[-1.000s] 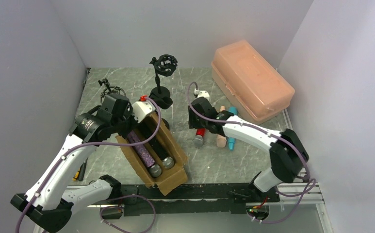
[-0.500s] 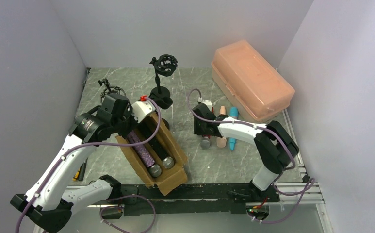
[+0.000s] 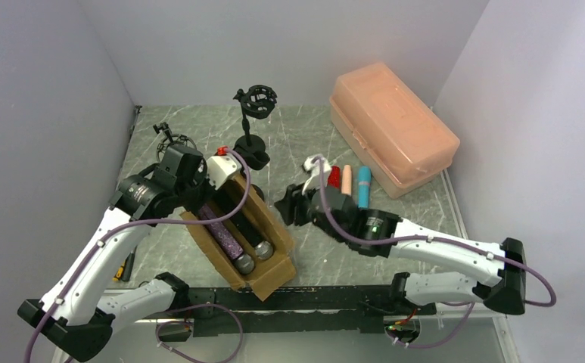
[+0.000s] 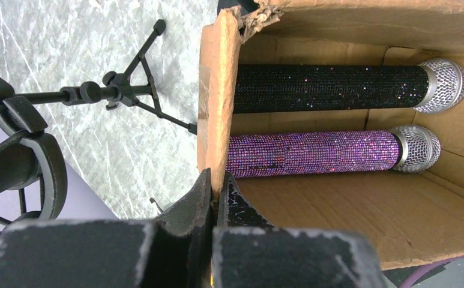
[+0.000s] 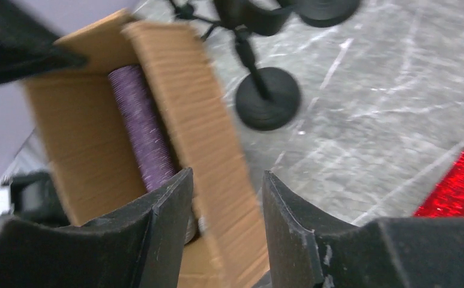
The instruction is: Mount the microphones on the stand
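The purple microphone (image 3: 225, 236) and the black microphone (image 3: 248, 221) lie side by side in a cardboard box (image 3: 271, 278), silver heads toward me; the left wrist view shows both, purple (image 4: 313, 153) and black (image 4: 331, 87). My left gripper (image 3: 198, 193) is shut on the box's far end wall (image 4: 217, 120). My right gripper (image 3: 285, 208) is open and empty beside the box's right wall (image 5: 202, 120). The red (image 3: 334, 178), peach (image 3: 346, 176) and light blue (image 3: 363, 186) microphones lie on the table, partly hidden by my right arm. The round-based stand (image 3: 254, 102) is empty.
A second stand (image 3: 169, 138) with a shock mount stands upright left of the box, also in the left wrist view (image 4: 121, 93). A peach plastic case (image 3: 391, 125) sits at the back right. A yellow-handled tool (image 3: 126, 265) lies at the front left.
My right gripper has left the microphones on the table and swung left to the box's right wall. The red microphone now lies close beside the peach one. The left arm holds still.
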`<state>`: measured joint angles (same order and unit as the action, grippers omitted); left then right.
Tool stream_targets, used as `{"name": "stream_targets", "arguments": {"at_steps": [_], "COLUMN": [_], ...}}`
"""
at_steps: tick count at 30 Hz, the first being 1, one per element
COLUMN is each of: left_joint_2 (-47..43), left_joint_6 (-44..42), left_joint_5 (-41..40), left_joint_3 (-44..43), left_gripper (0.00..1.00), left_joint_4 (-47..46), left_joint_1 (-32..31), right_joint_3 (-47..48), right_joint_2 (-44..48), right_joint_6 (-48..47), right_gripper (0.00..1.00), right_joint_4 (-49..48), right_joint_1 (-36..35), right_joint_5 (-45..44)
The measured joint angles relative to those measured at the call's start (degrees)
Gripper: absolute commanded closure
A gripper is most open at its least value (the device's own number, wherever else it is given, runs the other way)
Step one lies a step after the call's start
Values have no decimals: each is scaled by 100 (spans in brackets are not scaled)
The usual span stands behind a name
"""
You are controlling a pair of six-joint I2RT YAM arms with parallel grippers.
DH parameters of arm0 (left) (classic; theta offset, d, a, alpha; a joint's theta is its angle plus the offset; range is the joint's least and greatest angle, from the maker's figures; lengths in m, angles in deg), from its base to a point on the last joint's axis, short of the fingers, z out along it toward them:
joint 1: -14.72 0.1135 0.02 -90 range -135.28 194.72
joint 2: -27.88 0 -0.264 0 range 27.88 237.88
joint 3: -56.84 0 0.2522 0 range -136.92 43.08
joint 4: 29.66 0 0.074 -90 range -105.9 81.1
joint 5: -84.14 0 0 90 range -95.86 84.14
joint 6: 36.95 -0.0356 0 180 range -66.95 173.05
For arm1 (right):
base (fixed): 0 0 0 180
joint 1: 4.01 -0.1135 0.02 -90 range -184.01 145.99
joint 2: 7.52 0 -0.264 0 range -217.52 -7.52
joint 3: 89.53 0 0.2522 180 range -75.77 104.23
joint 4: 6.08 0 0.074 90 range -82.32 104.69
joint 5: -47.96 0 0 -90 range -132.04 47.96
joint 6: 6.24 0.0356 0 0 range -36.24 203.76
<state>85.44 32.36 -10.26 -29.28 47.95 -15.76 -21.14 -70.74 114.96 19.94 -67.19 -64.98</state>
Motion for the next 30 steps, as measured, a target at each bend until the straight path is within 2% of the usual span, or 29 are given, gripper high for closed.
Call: {"name": "stream_targets", "arguments": {"at_steps": [5,9,17,30], "left_joint_2": [116,153,168,186], "left_joint_6": [120,179,369,363], "left_joint_5": [-116,-149,-184,96], "left_joint_3": [0,-11,-168,-205], "left_gripper": [100,100,100,100], "left_joint_4": [55,127,197,216], "left_joint_1": [-9,-13,-20,-22], "right_joint_3": [352,682,1134,1283], "right_joint_2": [-577,-1346,-2557,-3504], "right_joint_6": [-560,-968,-1349,-1578], "right_gripper": [48,45,45,44], "right_joint_4": [-74,-144,-262,-682], "right_joint_1": [-1257,-1661,-1521,-1038], "right_joint_5": [-538,-557,-479,-138]}}
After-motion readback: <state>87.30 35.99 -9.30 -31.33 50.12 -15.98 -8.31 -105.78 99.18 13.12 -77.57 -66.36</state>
